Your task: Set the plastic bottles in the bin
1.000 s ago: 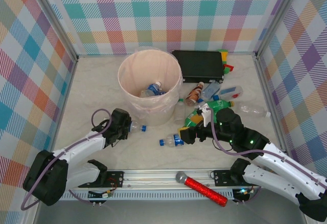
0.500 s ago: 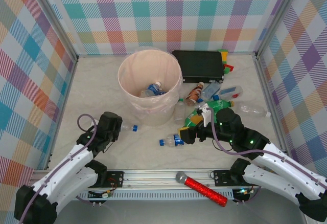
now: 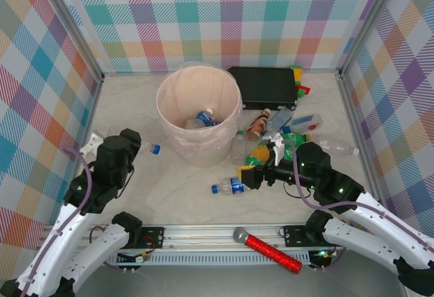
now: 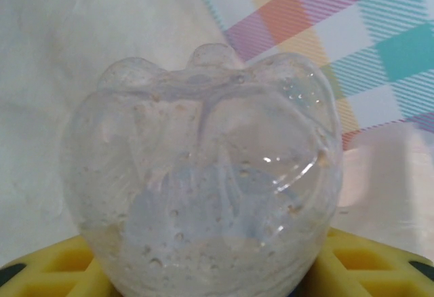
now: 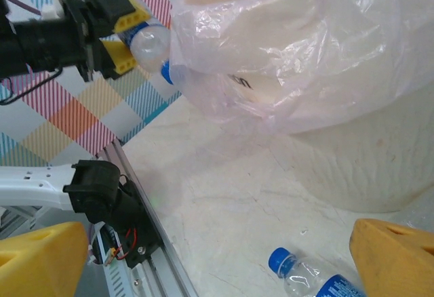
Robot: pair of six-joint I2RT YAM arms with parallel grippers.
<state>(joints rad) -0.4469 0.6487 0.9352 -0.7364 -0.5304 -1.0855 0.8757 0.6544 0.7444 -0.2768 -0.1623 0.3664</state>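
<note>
My left gripper (image 3: 130, 145) is shut on a clear plastic bottle (image 3: 145, 148) with a blue cap, held off the table to the left of the pale pink bin (image 3: 178, 83). In the left wrist view the bottle's base (image 4: 203, 175) sits between my yellow fingers (image 4: 369, 263). A clear bottle (image 3: 202, 118) lies inside the bin. My right gripper (image 3: 248, 175) stands open beside a blue-labelled bottle (image 3: 228, 187) lying on the table. That bottle (image 5: 308, 278) lies low right between the right gripper's (image 5: 217, 256) wide-apart fingers (image 5: 41, 260), with the held bottle (image 5: 149, 43) beyond.
Several more bottles, green, brown and clear, lie in a pile (image 3: 288, 134) right of the bin. A flat black box (image 3: 264, 87) stands behind them. A red glittery microphone (image 3: 268, 246) rests on the front rail. A thin plastic liner (image 5: 271, 60) hangs over the bin's rim.
My left gripper has lifted the clear bottle off the table and carried it left and back, away from the bin's front. The right gripper has barely shifted.
</note>
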